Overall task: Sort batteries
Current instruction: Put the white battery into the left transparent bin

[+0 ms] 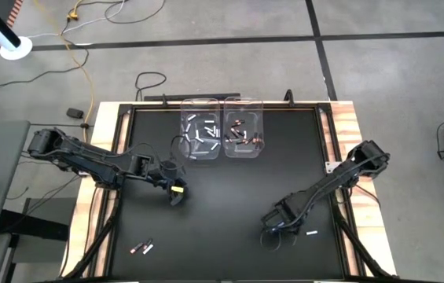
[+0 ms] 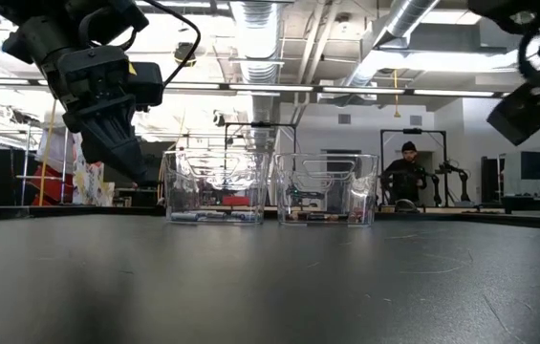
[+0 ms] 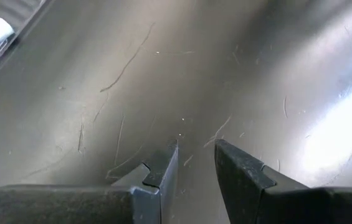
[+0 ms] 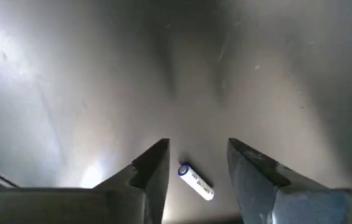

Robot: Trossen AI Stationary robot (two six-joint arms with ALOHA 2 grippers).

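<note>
Lower right of the high view: right gripper [image 1: 284, 222] hangs low over the black tabletop [image 1: 229, 196], fingers spread and empty. Small white cylindrical battery with a blue end [image 4: 195, 182] lies flat between its fingertips in the wrist view, long axis slanted across the gap. High view shows a white battery [image 1: 311, 233] just right of that gripper. Left gripper [image 1: 176, 194], left of centre, fingers narrowly parted, holds nothing. Right arm is clearly nearer
</note>
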